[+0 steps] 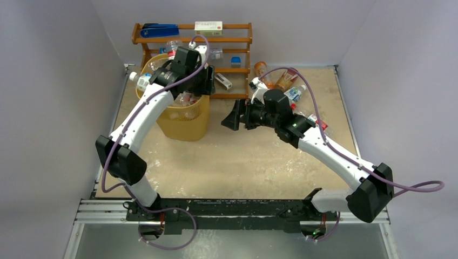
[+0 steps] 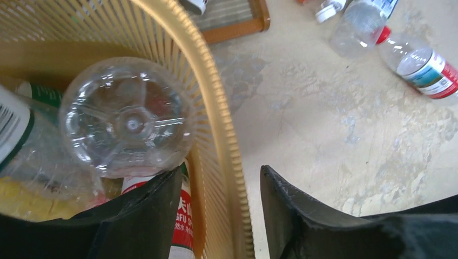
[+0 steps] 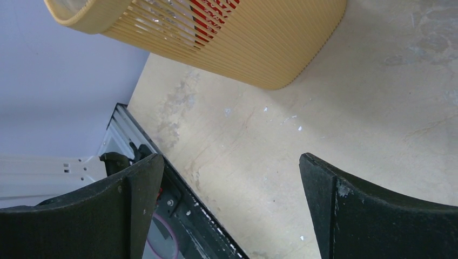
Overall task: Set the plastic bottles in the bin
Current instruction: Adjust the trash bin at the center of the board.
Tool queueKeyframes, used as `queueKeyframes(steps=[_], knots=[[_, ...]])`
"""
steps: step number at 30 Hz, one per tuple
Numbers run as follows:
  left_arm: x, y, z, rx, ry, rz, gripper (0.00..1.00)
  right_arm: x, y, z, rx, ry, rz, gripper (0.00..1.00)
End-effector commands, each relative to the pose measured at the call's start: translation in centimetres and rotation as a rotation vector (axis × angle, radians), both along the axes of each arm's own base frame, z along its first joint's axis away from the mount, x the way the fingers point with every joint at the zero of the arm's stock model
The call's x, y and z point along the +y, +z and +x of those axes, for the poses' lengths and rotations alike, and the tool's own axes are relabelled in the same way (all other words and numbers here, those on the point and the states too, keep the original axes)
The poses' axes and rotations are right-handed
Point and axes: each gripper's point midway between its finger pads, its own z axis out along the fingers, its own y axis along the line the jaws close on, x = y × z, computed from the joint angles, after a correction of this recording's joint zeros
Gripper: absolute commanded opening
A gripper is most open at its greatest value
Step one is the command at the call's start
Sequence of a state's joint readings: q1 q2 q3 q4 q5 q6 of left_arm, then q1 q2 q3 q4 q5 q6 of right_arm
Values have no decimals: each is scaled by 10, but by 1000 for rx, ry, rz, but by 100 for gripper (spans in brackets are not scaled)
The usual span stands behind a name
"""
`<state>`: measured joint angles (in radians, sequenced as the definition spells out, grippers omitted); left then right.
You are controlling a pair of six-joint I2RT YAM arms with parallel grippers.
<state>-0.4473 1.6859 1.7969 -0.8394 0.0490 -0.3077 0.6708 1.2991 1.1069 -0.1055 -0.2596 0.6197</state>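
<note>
The left tool hangs over the right rim of the bin, which stands at the far left of the counter. Its jaws are parted and grip nothing, and the rim shows in the gap between them. A clear bottle sits inside the bin, base toward the wrist camera, just above the tip of the left finger and not between the two. It rests on other bottles, one with a green label and one with a red label. This looks like the drop step for that bottle, done or nearly so.

The right tool is spread wide and empty. It hovers above bare counter just right of the bin, pointing left.

Several bottles lie in a loose group at the far right of the counter, well apart from the bin, and an orange one lies close to the wooden rack. One with a red label lies nearest the right arm.

The next move probably calls for the left arm to lift clear of the rim. The right tool would turn back toward the group and close across one bottle's body. The bottles lie close together, so the fingers need a gap on both sides.
</note>
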Motion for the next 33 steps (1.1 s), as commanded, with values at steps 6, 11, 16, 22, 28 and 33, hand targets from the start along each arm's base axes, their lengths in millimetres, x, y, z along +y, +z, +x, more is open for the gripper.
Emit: queueKeyframes(steps=[6, 11, 16, 22, 28, 33], knots=[[-17, 85, 11, -195, -8, -161, 58, -7, 16, 2, -43, -28, 27, 99], [-15, 124, 10, -264, 2, -195, 59, -9, 16, 3, -44, -33, 21, 100], [-6, 156, 1, -330, 31, -222, 64, -19, 18, 10, -50, -67, -1, 100], [-4, 167, -15, -330, 21, -260, 72, -82, 8, 49, -4, -239, -87, 100], [-11, 160, -27, -292, -33, -285, 75, -186, -19, 84, 83, -536, -196, 100], [-22, 150, -35, -253, -82, -323, 77, -256, -41, 100, 108, -728, -303, 100]])
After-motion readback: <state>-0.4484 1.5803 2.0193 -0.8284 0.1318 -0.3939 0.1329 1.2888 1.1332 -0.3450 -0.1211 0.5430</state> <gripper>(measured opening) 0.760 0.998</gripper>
